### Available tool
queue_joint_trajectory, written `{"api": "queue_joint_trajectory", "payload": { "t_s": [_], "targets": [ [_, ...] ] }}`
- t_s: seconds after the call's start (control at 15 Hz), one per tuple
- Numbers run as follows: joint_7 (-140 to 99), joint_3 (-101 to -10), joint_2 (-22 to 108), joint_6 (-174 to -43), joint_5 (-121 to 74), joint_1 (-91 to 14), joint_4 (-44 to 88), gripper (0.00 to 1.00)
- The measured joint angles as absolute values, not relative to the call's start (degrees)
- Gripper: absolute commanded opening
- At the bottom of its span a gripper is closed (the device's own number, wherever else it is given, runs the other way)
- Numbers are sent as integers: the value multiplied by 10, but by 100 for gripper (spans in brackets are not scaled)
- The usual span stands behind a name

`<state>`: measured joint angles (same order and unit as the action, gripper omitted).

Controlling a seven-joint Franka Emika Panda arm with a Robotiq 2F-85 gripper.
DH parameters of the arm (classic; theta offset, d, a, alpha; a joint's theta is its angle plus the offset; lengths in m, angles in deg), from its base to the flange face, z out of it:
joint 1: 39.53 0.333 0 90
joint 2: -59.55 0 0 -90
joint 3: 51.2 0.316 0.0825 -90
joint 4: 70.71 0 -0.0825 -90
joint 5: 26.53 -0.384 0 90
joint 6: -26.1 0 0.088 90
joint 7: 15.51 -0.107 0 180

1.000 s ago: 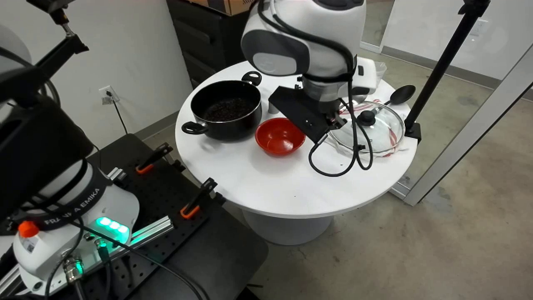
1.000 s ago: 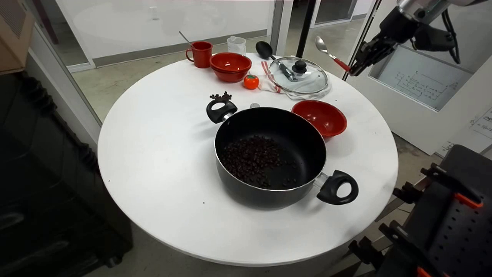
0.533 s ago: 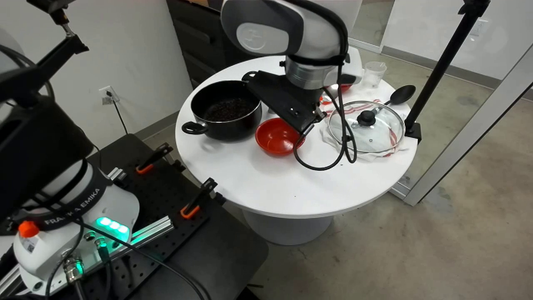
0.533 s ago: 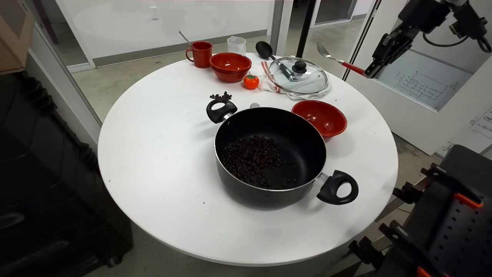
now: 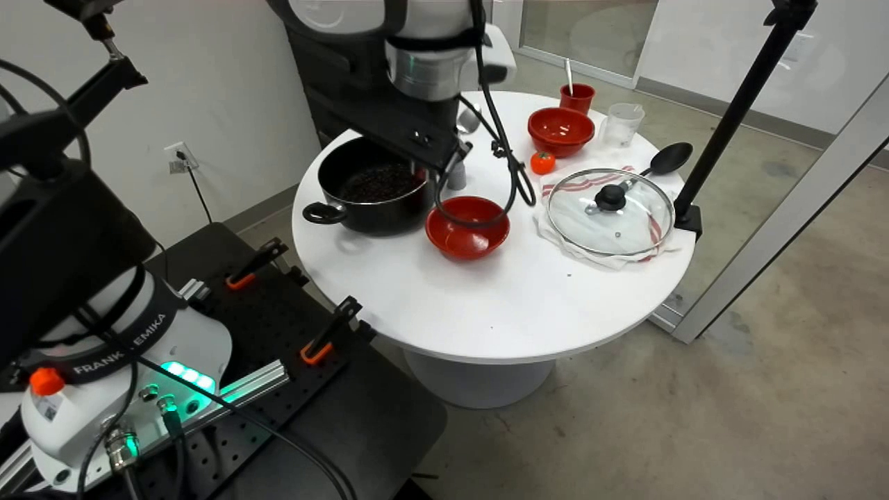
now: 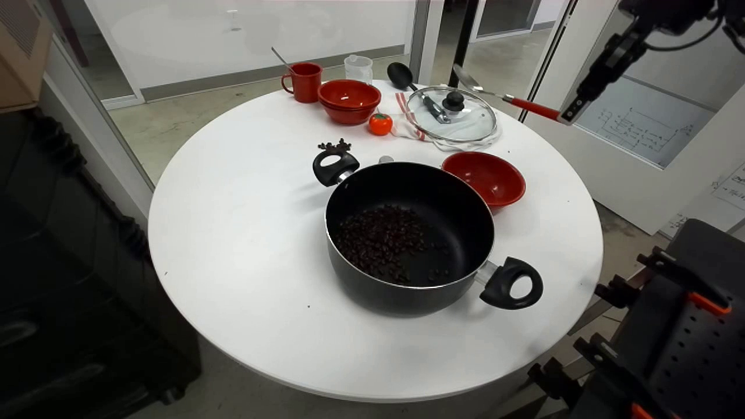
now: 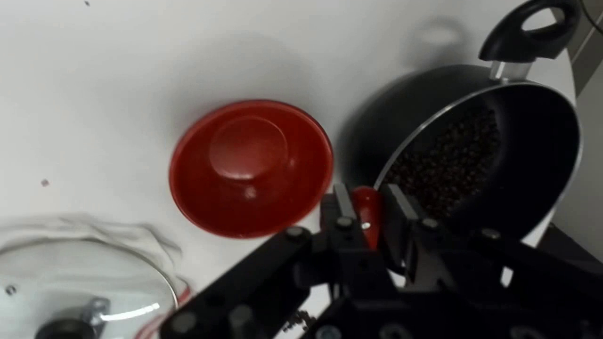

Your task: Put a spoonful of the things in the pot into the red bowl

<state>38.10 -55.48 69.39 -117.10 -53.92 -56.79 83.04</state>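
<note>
My gripper (image 7: pixel 367 190) is shut on the red handle of a metal spoon (image 6: pixel 535 109); the handle (image 7: pixel 368 212) shows between its fingers. In an exterior view the gripper (image 6: pixel 569 112) holds the spoon above the table, its metal end pointing left and up. That end is hidden in the wrist view. The black pot (image 5: pixel 378 219) has dark beans (image 6: pixel 378 238) inside. The red bowl (image 5: pixel 465 232) stands beside it and looks empty. In the wrist view the gripper appears between the red bowl (image 7: pixel 249 174) and the pot (image 7: pixel 395 117).
A glass lid (image 5: pixel 628 222) lies on a towel with a black ladle (image 5: pixel 670 158). Stacked red bowls (image 6: pixel 349 102), a tomato (image 6: pixel 380 124), a red mug (image 6: pixel 305 84) and a clear cup (image 6: pixel 358 70) stand farther back. A small grey shaker (image 5: pixel 456 178) is beside the pot.
The arm has moved from beside the lid, past the red bowl, to the pot's edge, carrying the spoon. The spoon has turned a little. Pot and bowl have not moved.
</note>
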Motion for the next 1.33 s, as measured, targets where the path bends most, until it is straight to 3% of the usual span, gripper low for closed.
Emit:
{"api": "queue_joint_trajectory", "payload": {
  "t_s": [0.2, 0.47, 1.33],
  "targets": [
    [355, -558, 742, -1128, -538, -497, 790, 5],
    [314, -563, 705, -1059, -514, -444, 659, 5],
    [237, -548, 312, -891, -354, -466, 262, 5]
  ]
}}
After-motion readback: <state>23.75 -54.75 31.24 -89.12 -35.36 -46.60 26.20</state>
